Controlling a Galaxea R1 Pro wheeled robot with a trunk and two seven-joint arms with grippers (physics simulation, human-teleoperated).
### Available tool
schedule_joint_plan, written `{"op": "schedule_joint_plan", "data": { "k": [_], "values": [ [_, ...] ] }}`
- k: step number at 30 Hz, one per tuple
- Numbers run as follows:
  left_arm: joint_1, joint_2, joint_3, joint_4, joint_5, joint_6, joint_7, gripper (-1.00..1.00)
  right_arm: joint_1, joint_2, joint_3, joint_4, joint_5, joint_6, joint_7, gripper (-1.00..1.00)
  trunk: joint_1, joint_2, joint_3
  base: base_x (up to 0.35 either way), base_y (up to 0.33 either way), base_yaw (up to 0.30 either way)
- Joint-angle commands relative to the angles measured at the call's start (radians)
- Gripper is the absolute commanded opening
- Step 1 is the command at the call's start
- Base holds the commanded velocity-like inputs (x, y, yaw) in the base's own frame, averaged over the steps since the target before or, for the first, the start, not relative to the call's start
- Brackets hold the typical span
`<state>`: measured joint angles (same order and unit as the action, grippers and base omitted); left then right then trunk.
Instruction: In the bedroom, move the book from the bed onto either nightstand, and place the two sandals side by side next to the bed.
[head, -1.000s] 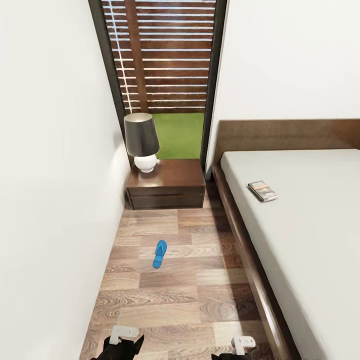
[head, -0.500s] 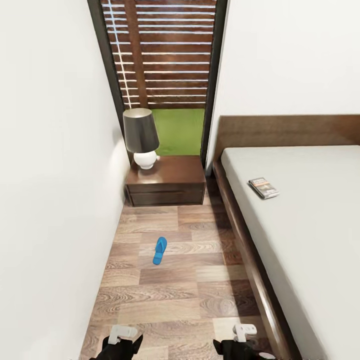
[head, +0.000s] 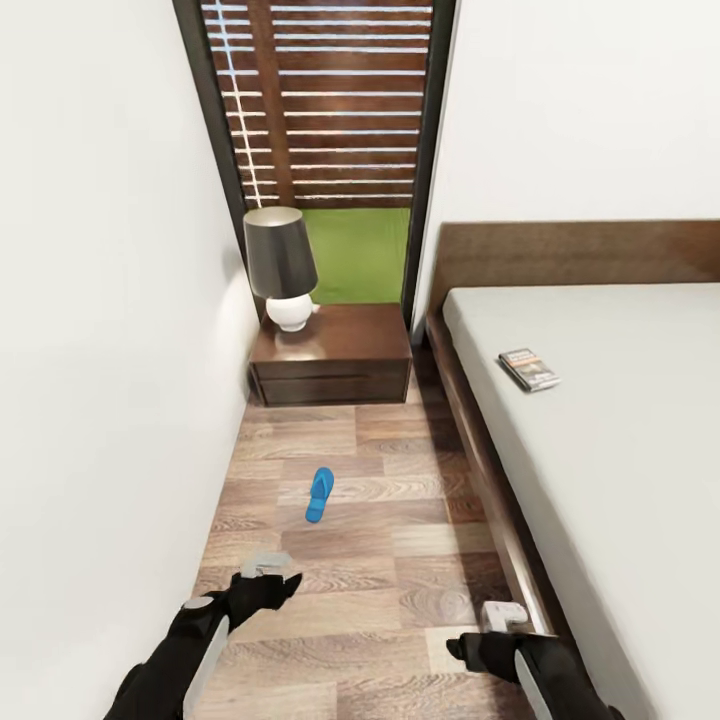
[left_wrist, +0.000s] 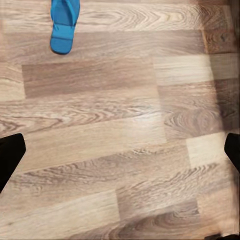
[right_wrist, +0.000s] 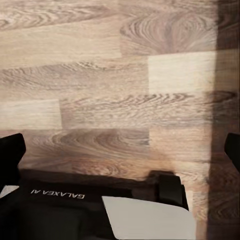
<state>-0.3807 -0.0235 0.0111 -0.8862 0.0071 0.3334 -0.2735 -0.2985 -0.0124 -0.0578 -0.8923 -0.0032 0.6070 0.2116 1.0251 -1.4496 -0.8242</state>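
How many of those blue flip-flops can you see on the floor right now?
1. A single blue sandal lies on the wood floor between the nightstand and the robot, left of the bed. A second one may be out of view.

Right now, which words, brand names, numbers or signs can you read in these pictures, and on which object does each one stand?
"GALAXEA AI", white letters seen upside down on the robot's dark body, in the right wrist view.
The book on the bed: its cover has an orange band and some lettering, too small and blurred to read.
The blue sandal, nightstand and lamp: no text visible.
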Motion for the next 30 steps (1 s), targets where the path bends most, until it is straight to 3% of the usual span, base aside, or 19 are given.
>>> {"op": "schedule_joint_plan", "data": {
  "k": [1,4,9,12,18,30],
  "values": [
    [-0.027,-0.011,0.000,0.000,0.001,0.016,-0.007,1.00,-0.022,-0.001,-0.002,-0.005,0.000,0.009,0.005,1.00,0.000,0.000,-0.002,0.000,0.000,0.000],
    [-0.048,-0.031,0.000,0.000,-0.001,0.023,-0.008,1.00,-0.040,-0.001,-0.002,-0.008,0.000,0.013,0.005,1.00,0.000,0.000,-0.007,0.030,0.000,0.000],
    [-0.057,-0.041,0.000,-0.002,-0.005,0.037,-0.008,1.00,-0.096,-0.001,-0.002,-0.031,-0.001,0.057,0.004,1.00,0.000,0.000,-0.015,0.061,0.000,0.000],
    [-0.059,-0.042,-0.001,-0.003,-0.008,0.082,-0.007,1.00,-0.116,0.001,0.000,-0.046,0.000,0.098,0.003,1.00,0.000,0.000,-0.020,0.025,0.000,0.000],
    [-0.059,-0.040,-0.001,-0.014,-0.009,0.123,-0.007,1.00,-0.123,-0.001,0.000,-0.051,-0.001,0.126,0.004,1.00,0.000,0.000,-0.029,0.004,0.000,0.000],
    [-0.060,-0.042,-0.001,-0.026,-0.002,0.127,-0.009,1.00,-0.123,-0.001,0.002,-0.053,0.000,0.141,0.003,1.00,0.000,0.000,-0.048,0.000,0.000,0.000]
  ]
}}
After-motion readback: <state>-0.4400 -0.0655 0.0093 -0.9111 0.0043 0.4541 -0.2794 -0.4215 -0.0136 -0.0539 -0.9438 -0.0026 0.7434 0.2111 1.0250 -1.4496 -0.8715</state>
